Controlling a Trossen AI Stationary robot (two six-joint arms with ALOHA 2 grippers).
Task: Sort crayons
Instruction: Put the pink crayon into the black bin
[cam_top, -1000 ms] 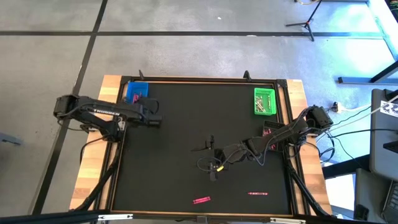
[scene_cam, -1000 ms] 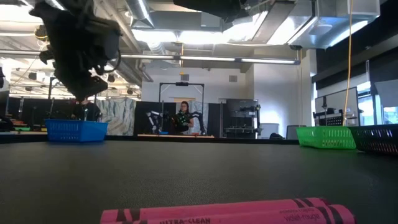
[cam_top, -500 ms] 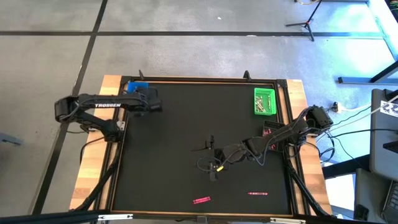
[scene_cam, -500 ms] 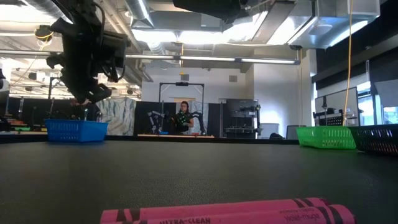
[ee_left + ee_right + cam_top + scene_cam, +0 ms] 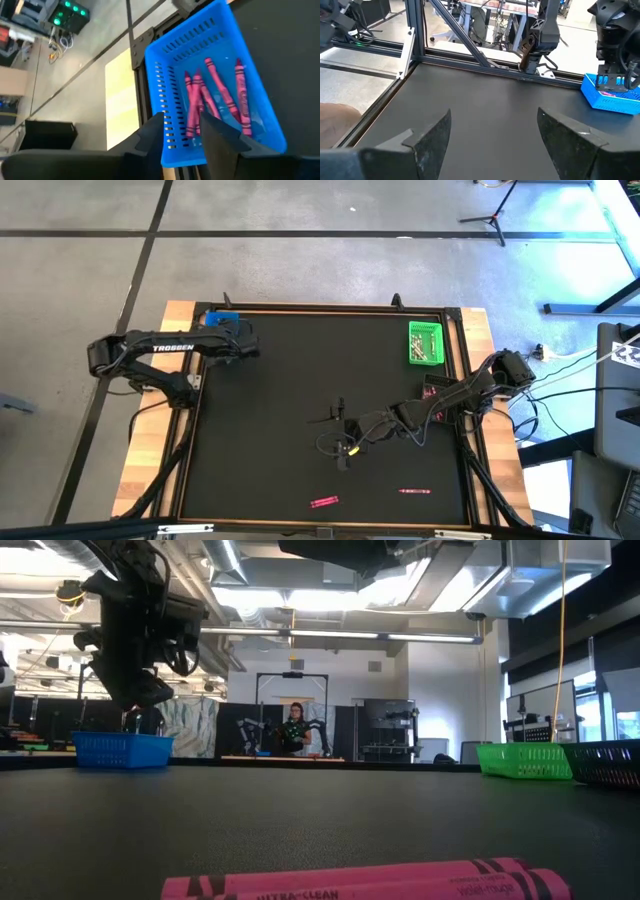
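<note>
A blue tray [image 5: 215, 85] holds several pink crayons [image 5: 200, 102] lying on its floor; it stands at the table's far left [image 5: 218, 323]. My left gripper [image 5: 182, 127] hovers just above the tray's near end with a narrow gap between its fingers and nothing in it; it also shows in the high view [image 5: 240, 340] and the low view [image 5: 140, 690]. My right gripper [image 5: 340, 438] rests low at the table's middle, wide open and empty [image 5: 492, 135]. Three pink crayons [image 5: 323, 502] [image 5: 415, 491] lie on the mat near the front edge; two show close in the low view [image 5: 360, 880].
A green tray [image 5: 425, 343] with crayons stands at the far right, also in the low view [image 5: 525, 760]. A dark basket [image 5: 610, 762] stands beside it. A raised frame [image 5: 320, 308] rims the black mat. Cables lie by my right arm [image 5: 385, 425].
My left gripper has gone toward the table's far left edge, from over the bare mat to over the blue tray, and has then stayed there.
</note>
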